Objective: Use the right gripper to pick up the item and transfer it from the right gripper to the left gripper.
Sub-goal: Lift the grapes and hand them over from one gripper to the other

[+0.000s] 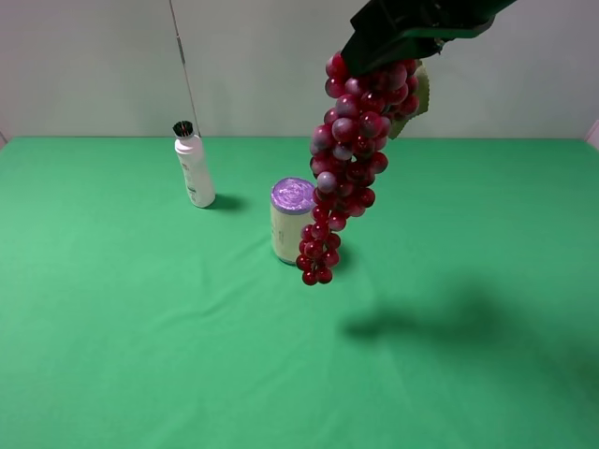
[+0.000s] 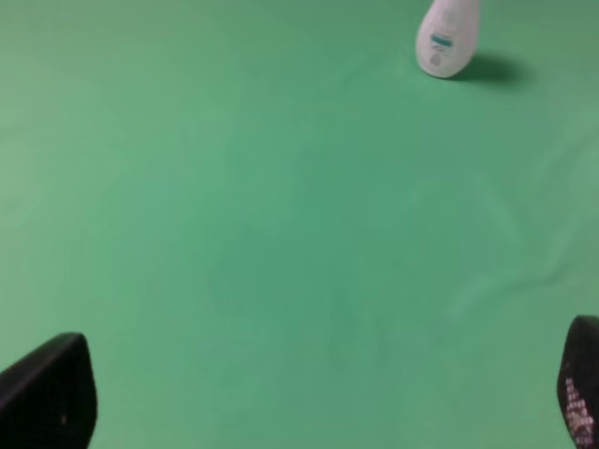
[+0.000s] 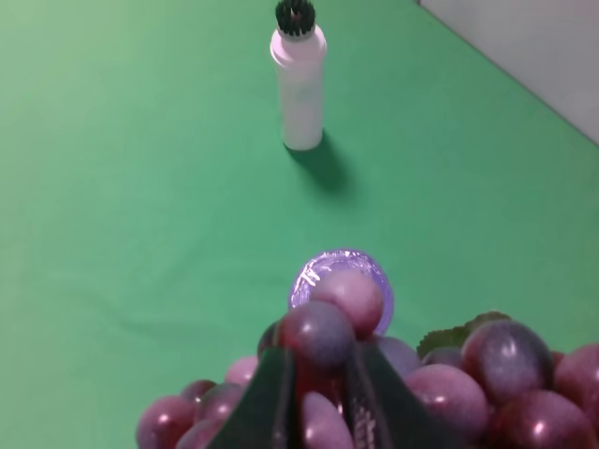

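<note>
A long bunch of red grapes [image 1: 348, 159] hangs high above the green table from my right gripper [image 1: 393, 42], which is shut on its top end near the leaf. In the right wrist view the fingers [image 3: 271, 398] pinch the grapes [image 3: 323, 337] between them. My left gripper [image 2: 309, 402] is open and empty well above bare green cloth; only its two dark fingertips [image 2: 51, 393] show. The left arm is out of the exterior high view.
A cup with a purple foil lid [image 1: 292, 220] stands at mid-table, just behind the hanging grapes; it also shows in the right wrist view [image 3: 337, 276]. A white bottle with a black cap [image 1: 194, 166] stands at the back left, also seen by the left wrist [image 2: 447, 37].
</note>
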